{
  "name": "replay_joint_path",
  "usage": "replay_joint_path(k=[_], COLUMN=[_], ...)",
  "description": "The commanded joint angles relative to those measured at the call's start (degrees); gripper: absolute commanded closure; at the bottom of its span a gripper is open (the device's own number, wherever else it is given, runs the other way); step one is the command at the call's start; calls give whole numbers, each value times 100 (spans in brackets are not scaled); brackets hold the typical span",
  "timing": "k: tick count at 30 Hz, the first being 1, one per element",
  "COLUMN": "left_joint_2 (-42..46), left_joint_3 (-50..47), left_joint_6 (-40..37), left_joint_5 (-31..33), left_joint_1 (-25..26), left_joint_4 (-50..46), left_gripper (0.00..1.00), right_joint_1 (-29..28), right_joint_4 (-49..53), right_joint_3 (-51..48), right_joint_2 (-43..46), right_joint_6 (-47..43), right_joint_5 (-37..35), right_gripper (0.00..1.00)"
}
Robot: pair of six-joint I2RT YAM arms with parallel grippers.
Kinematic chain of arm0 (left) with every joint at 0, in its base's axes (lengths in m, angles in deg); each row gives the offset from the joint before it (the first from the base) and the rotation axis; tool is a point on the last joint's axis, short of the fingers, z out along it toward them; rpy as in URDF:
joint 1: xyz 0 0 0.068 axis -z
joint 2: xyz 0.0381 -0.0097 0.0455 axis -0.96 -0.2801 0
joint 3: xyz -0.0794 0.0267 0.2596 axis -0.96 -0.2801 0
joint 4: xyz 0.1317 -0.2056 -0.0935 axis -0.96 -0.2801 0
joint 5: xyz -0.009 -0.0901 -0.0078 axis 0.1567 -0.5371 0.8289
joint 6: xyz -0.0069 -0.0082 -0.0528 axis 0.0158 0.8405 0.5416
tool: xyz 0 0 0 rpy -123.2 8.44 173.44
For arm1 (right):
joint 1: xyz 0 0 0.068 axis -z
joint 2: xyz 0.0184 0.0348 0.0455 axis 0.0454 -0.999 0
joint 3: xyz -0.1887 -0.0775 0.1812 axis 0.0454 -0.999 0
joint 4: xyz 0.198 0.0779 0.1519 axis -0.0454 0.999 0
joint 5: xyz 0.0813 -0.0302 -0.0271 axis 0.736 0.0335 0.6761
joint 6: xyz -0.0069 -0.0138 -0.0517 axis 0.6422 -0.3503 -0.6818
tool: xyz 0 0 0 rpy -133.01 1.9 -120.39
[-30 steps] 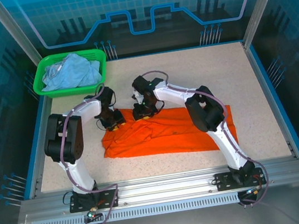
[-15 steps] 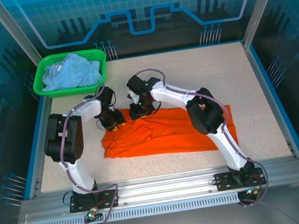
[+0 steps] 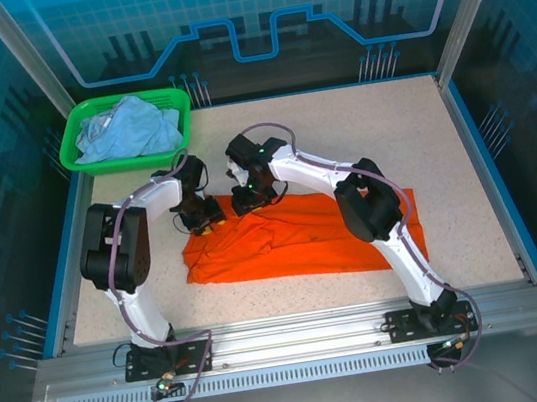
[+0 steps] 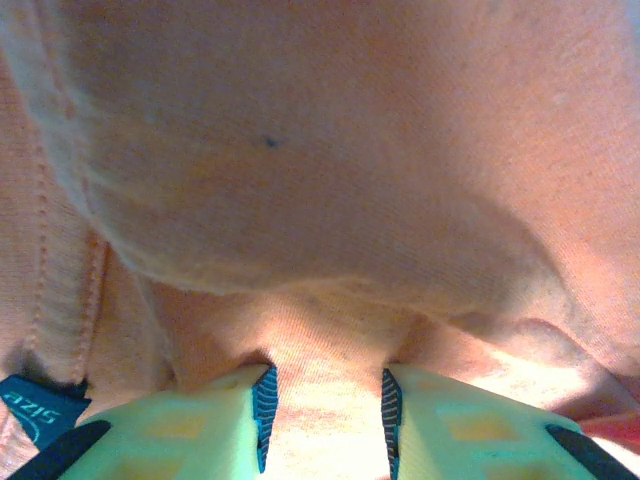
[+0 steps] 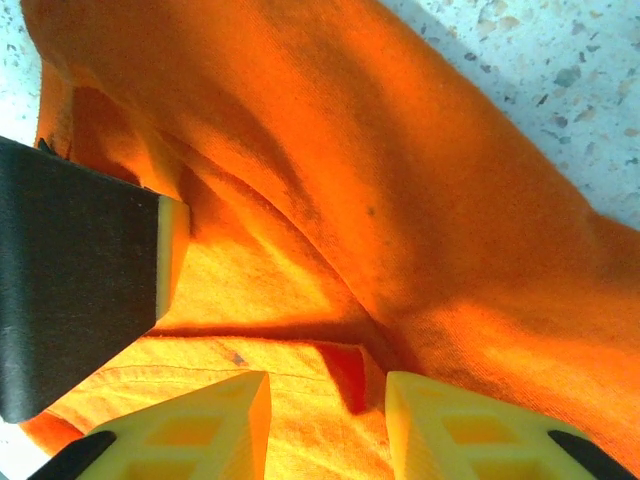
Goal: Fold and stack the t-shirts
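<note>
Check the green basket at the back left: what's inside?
A crumpled pale blue t-shirt lies heaped in the green basket. The basket's floor, and anything lying under the cloth, is covered and cannot be seen.

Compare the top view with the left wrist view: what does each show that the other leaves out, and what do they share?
Top view: the green basket holding the blue shirt, and the speckled table around the orange shirt. Left wrist view: a dark neck label beside a stitched seam, and cloth lying loose beneath parted ribbed pads. Shared: the orange shirt and the left gripper.
</note>
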Motion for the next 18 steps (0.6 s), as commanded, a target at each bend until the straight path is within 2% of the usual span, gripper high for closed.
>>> replay_joint_path(k=[1, 11, 18], left_joint_2=[-177, -195, -199], left_joint_3=[2, 52, 46], left_joint_6=[-141, -139, -155], left_joint_5=[164, 150, 152], left_joint_1=[-46, -46, -46], left_joint_4=[-266, -292, -300], left_gripper=[62, 62, 62], right_joint_1=[-77, -58, 38], right_joint_4=[174, 368, 266], right_joint_3=[110, 328, 233], right_joint_2=[-65, -305, -149], right_joint_6=[-94, -224, -171], right_joint_5=[-131, -216, -285], right_gripper=[62, 64, 59])
